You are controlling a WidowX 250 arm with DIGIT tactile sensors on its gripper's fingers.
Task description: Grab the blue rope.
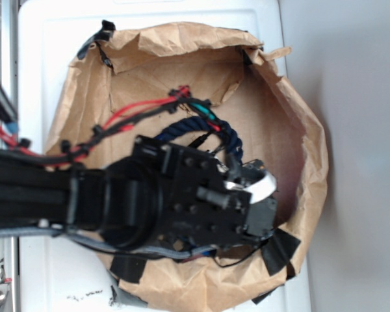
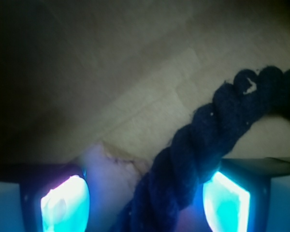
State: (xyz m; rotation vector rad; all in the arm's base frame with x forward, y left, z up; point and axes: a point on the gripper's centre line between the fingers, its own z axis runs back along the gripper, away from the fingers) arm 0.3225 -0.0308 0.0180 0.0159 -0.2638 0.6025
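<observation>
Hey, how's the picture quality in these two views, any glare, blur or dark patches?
Exterior view: soft and slightly blurred, bright washed-out white surface around the crumpled brown paper enclosure, the black gripper a dark mass with little detail. Wrist view: dim, upper left in shadow, glowing cyan finger pads blown out, thick navy twisted rope near-black.

The blue rope (image 1: 229, 133) is thick, dark navy and made of twisted strands. In the wrist view the blue rope (image 2: 203, 145) runs from six o'clock up toward two o'clock, where it bends; its lower length is blurred.
</observation>
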